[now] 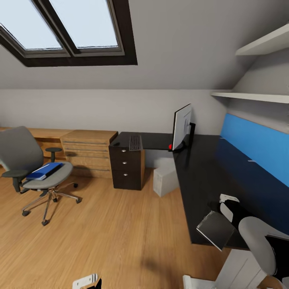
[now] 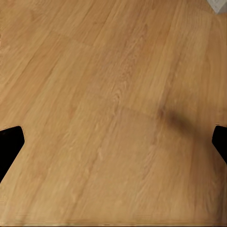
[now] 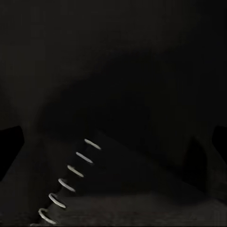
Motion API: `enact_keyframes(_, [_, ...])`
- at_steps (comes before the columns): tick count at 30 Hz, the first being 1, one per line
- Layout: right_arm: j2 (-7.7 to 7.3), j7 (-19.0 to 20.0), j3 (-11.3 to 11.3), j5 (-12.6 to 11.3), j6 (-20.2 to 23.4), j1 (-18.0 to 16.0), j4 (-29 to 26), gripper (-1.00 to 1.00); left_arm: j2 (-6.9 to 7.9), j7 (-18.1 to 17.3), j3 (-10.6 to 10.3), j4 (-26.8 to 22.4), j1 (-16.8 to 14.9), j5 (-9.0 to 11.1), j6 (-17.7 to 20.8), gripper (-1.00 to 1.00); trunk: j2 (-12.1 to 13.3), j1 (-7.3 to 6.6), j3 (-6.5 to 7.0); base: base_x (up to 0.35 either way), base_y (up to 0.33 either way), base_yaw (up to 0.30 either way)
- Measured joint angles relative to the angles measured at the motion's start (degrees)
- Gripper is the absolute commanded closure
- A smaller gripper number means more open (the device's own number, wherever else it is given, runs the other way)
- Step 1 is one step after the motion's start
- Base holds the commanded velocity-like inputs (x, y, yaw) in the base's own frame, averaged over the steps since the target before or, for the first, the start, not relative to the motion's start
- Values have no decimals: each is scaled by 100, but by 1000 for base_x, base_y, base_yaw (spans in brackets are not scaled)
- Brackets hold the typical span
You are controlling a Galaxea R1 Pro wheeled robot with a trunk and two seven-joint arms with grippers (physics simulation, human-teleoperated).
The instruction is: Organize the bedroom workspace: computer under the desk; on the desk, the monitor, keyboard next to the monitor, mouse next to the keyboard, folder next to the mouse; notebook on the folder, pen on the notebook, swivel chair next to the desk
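The grey swivel chair (image 1: 24,160) stands at the left on the wood floor, away from the black desk (image 1: 208,176), with the blue folder (image 1: 45,170) on its seat. The monitor (image 1: 182,127) stands at the desk's corner. The keyboard (image 1: 135,142) lies above the drawer unit with the small mouse (image 1: 116,143) beside it. Under the desk sits the pale computer (image 1: 165,180). My right gripper (image 1: 225,205) (image 3: 113,142) hovers open over the desk's near end, right at the dark spiral-bound notebook (image 1: 216,229) (image 3: 71,175). My left gripper (image 2: 113,142) hangs open above bare floor. The pen is out of view.
Light oak drawers (image 1: 86,154) and a low oak bench line the back wall under the skylight (image 1: 60,28). White shelves (image 1: 257,96) hang above the desk's blue back panel (image 1: 257,144). Open floor (image 1: 120,233) lies between the chair and the desk.
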Motion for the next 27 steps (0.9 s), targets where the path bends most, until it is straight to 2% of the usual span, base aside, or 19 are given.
enact_keyframes(10, [0,-1,0,7,0,0,0,-100,0,0,-1,-1,-1,0,0,-100,0,-2,0,-33,-1,0])
enact_keyframes(19, [0,2,3,27,0,0,0,-100,-1,0,0,-1,-1,1,0,-100,0,-1,0,-187,-46,0])
enact_keyframes(27, [0,-1,2,37,-7,0,0,-100,0,0,-1,1,1,-2,0,-100,0,-3,0,-19,-4,0])
